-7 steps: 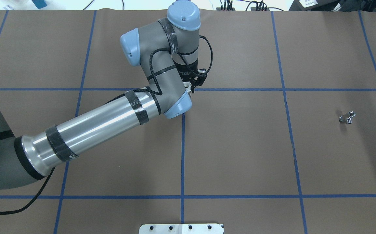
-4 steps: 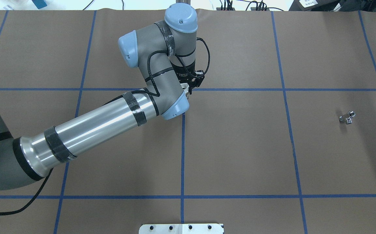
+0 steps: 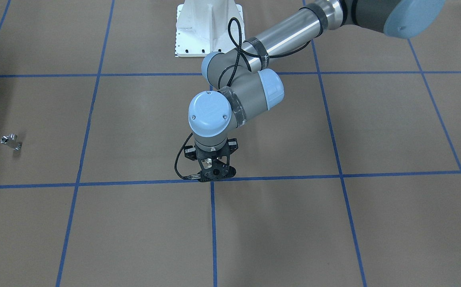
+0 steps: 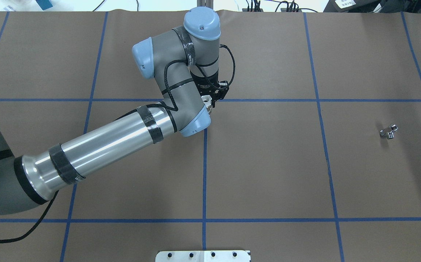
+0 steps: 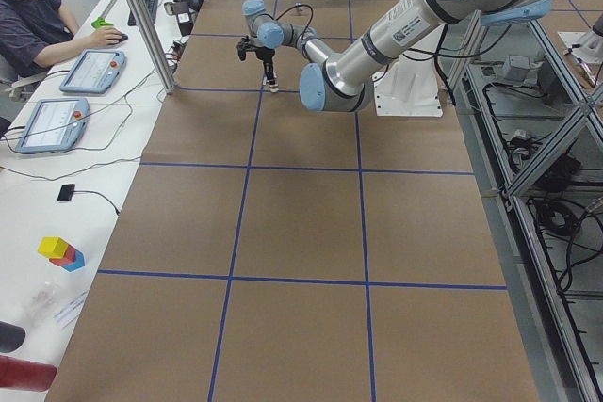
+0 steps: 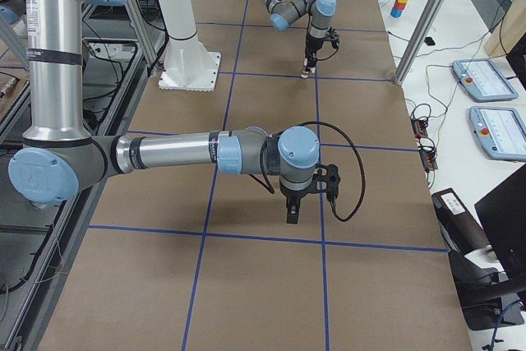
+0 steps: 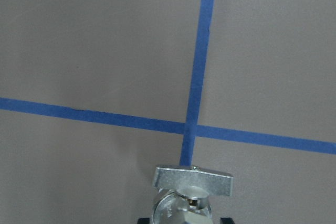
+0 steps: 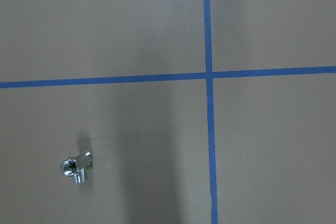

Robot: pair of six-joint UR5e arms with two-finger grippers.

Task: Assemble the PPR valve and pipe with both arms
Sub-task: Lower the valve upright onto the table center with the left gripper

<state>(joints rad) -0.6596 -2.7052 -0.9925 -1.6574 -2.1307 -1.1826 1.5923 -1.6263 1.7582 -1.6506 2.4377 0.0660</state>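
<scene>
Front: left claw (image 3: 213,170) low over the tape cross (image 3: 212,183) on the tabletop (image 3: 373,223).
Overhead: chrome fitting (image 4: 388,131) well apart, at its 3 o'clock.
Right side: right claw (image 6: 293,213) hovers; spread or not, cannot tell.
Left wrist: valve (image 7: 191,183) pinched in the left claw, so hold firm.
Right wrist: fitting at 8 o'clock, so centre over it.

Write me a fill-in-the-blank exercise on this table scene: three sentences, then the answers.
1. The small chrome pipe fitting lies on the brown paper-covered table, on the robot's ____ side.
2. The left gripper, shut on a silver valve with a T-shaped handle, is above a crossing of ____ tape lines.
3. The grey and silver jointed arm in the overhead view comes in from that view's ____ edge.
Missing words: right; blue; left.
</scene>
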